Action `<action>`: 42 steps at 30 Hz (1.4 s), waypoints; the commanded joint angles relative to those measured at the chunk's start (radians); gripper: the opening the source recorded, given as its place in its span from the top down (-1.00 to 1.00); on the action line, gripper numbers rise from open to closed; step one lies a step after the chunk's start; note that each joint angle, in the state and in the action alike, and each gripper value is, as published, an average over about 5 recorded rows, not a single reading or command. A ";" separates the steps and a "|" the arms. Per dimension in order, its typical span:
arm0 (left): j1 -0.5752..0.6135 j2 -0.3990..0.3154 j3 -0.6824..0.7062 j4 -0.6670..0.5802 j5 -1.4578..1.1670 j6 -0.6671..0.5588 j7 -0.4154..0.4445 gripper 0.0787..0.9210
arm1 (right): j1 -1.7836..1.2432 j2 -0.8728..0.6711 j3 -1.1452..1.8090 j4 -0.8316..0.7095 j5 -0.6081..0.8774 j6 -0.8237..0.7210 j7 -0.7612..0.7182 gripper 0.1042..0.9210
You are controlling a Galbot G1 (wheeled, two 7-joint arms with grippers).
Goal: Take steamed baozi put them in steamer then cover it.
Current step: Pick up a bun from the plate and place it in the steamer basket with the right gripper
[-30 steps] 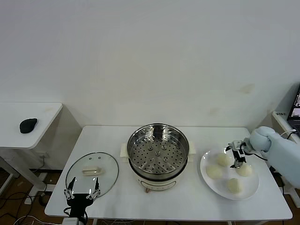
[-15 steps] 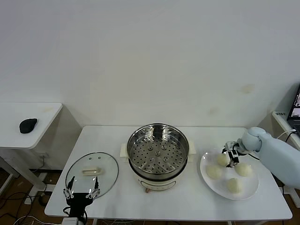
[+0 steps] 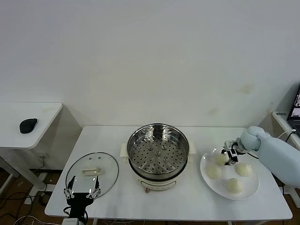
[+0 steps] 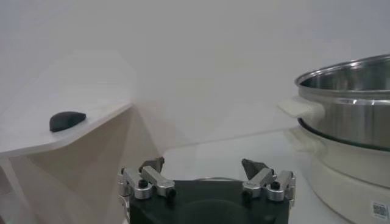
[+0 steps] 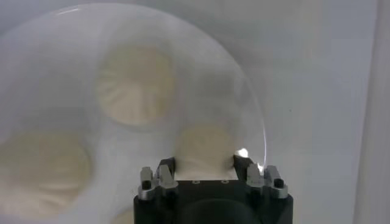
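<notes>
Four cream-white baozi lie on a white plate at the table's right. My right gripper is down at the back-left baozi. In the right wrist view its jaws press both sides of that baozi, which still rests on the plate. The other baozi lie loose. The steel steamer stands empty at the table's middle. The glass cover lies flat at the left. My left gripper is open and empty at the cover's near edge.
A side table with a black mouse stands to the left. The steamer's wall and cream handle show beside my left gripper. A dark screen sits at the far right edge.
My right gripper has closed on the back-left baozi. The left arm has not moved.
</notes>
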 commanded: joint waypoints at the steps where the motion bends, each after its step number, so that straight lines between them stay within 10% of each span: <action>1: 0.000 0.005 0.002 -0.004 -0.005 -0.001 0.001 -0.77 | 0.177 -0.115 -0.080 0.140 0.112 -0.009 -0.003 -0.20; 23: -0.023 0.034 -0.002 -0.011 -0.039 -0.018 -0.002 -0.77 | 0.766 0.232 -0.545 0.240 0.507 0.054 0.096 -0.22; 42: -0.019 0.051 -0.056 -0.004 -0.069 -0.022 -0.002 -0.77 | 0.645 0.549 -0.677 0.094 0.244 0.403 0.105 -0.23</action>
